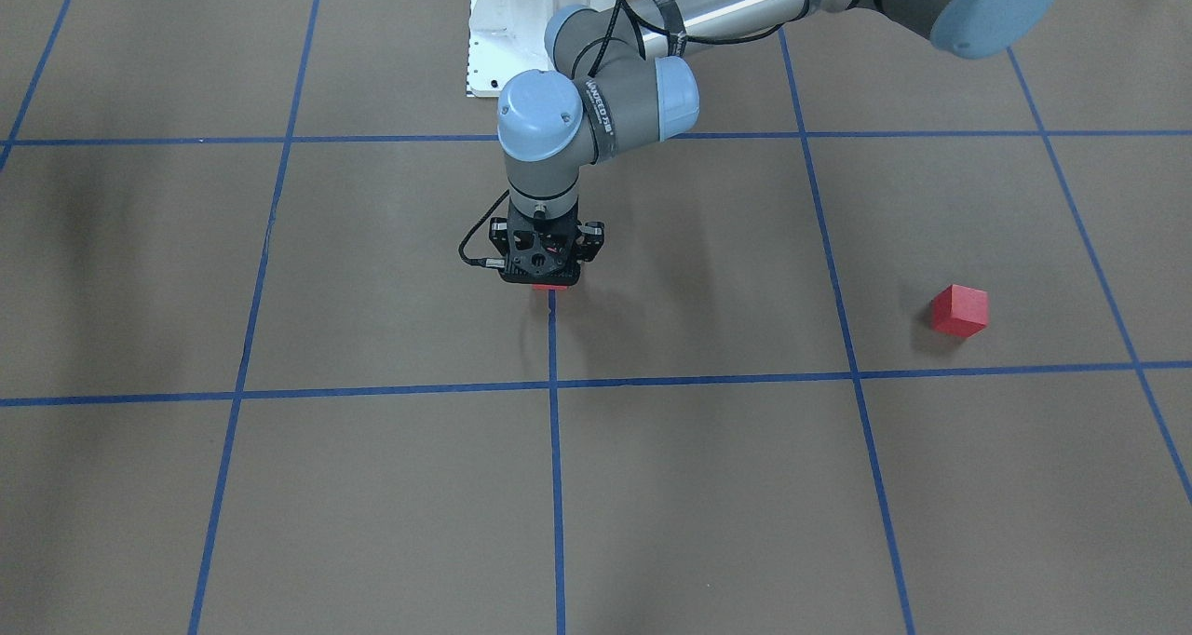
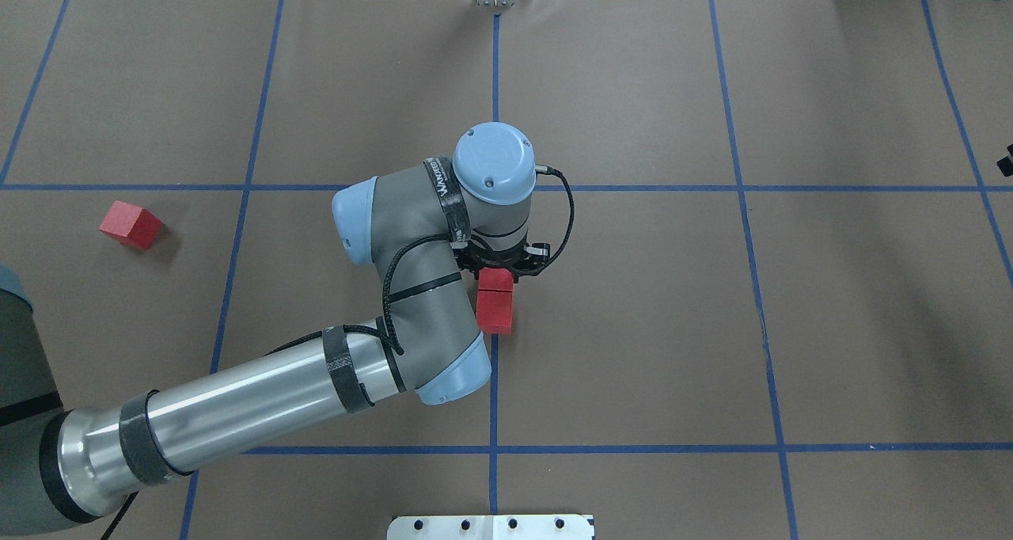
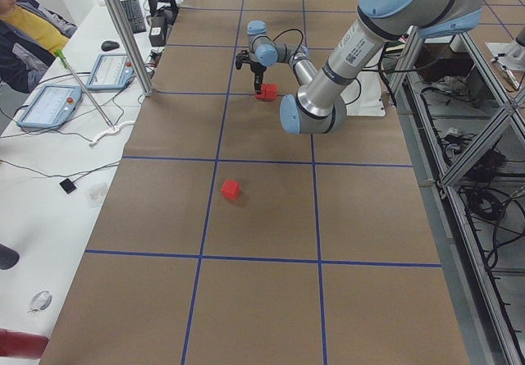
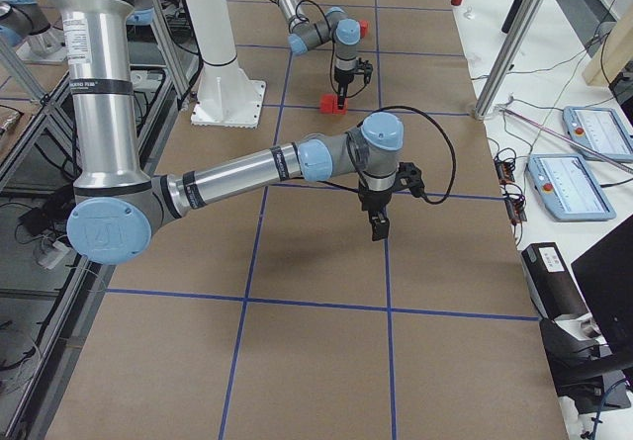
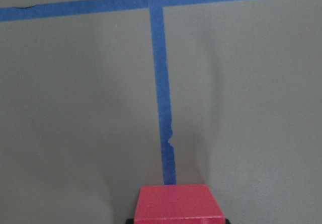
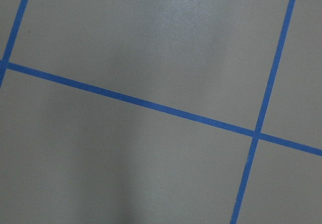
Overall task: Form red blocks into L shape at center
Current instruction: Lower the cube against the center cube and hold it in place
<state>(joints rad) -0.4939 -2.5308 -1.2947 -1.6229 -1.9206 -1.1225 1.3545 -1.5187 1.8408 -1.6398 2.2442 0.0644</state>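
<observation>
My left gripper (image 2: 498, 271) reaches over the center and is shut on a red block (image 2: 497, 280), low over the vertical blue tape line (image 2: 492, 382). In the left wrist view the block (image 5: 176, 204) fills the bottom edge, on the tape line (image 5: 161, 83). A second red block (image 2: 495, 315) lies right against it on the side toward the robot. The third red block (image 2: 130, 224) lies alone far out on my left, and also shows in the front view (image 1: 959, 310). My right gripper (image 4: 379, 224) hovers over the table's right end; I cannot tell whether it is open.
The white robot base plate (image 2: 491, 526) sits at the near table edge. A desk with tablets (image 3: 49, 102), a metal post (image 3: 123, 29) and a seated person (image 3: 25, 20) are beyond the far edge.
</observation>
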